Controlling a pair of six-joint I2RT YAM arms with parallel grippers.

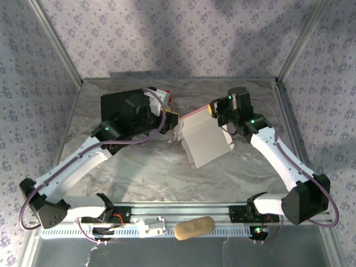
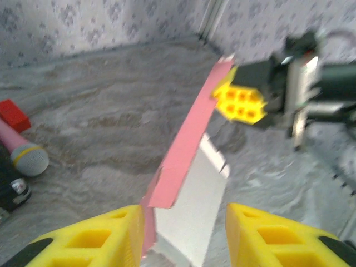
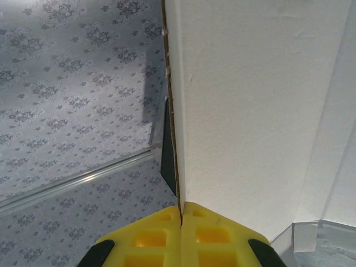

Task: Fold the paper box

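Paper box [image 1: 204, 142]: here it is on the counter [image 1: 139, 172], just right of the black box [image 1: 117, 105], pale inside facing up, one pink flap raised.
Right pincer [image 3: 181, 222]: mine, farther right of the black box, pressed together and pinching that raised flap's edge.
Left pincer [image 2: 186, 233]: mine too, right beside the black box, spread, a finger either side of the paper box's near end.

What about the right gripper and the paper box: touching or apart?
Touching. The right wrist view shows the right gripper shut on the paper box, its pale edge pinched between the closed jaws.
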